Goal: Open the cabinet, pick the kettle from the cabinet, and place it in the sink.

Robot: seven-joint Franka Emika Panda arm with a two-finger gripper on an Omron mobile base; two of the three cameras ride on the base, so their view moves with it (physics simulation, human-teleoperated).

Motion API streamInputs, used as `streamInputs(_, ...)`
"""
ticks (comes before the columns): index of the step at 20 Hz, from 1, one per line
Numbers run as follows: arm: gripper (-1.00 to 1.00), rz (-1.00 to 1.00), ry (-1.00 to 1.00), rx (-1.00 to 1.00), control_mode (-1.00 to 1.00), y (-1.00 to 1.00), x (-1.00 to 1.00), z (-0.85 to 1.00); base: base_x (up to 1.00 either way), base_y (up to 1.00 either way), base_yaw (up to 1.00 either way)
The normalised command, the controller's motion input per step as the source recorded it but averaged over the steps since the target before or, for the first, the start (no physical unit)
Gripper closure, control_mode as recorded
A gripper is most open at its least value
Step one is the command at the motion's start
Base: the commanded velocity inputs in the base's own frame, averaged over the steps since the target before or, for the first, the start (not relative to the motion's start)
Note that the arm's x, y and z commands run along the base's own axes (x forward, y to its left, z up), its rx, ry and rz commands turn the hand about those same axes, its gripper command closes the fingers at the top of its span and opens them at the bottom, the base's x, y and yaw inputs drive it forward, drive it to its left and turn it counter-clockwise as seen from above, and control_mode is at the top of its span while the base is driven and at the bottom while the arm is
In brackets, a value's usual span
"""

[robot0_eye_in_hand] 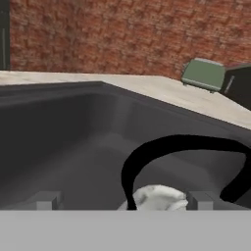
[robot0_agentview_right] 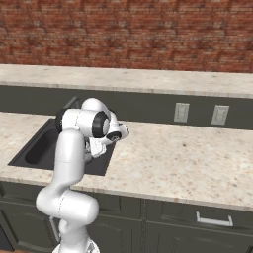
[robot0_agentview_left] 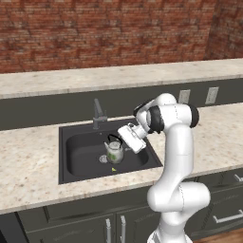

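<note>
Kettle (robot0_agentview_left: 114,151) stands upright on the floor of the sink (robot0_agentview_left: 78,167), near the middle of the basin and just beside the small round drain (robot0_agentview_left: 103,159). It is a good resting place, because the flat bottom of the basin keeps the round body from rolling, and the walls of the sink are well away from it on every side.

The gripper (robot0_agentview_left: 124,134) hangs over the sink, a little above the kettle and toward the right wall of the basin. Its fingers are spread wide and they hold nothing. In the hand view the black arched handle (robot0_eye_in_hand: 171,149) of the kettle rises just in front of the two finger tips (robot0_eye_in_hand: 44,200), and it reaches out past the right one. I judge that the fingers were placed near the handle because it is the thinnest part of the kettle and the easiest to pinch from above.

The faucet (robot0_agentview_left: 98,114) stands at the back edge of the sink, behind the kettle and well apart from it, so it does not block the arm. The counter (robot0_agentview_left: 28,163) goes around the sink on all sides.

From how things lie now, the kettle is already in the sink, so the task seems almost finished. What is left, I think, is only to draw the hand back to the right, so the fingers do not catch the handle and tip the kettle.
</note>
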Motion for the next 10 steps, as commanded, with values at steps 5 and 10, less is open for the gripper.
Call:
streamInputs(5,-1.00,-0.22,0.16,0.00,-1.00,-0.11,0.00,0.05,0.00,0.00,0.00)
streamInputs(10,-1.00,-0.16,0.13,0.00,-1.00,-0.01,0.00,0.14,0.00,0.00,0.00)
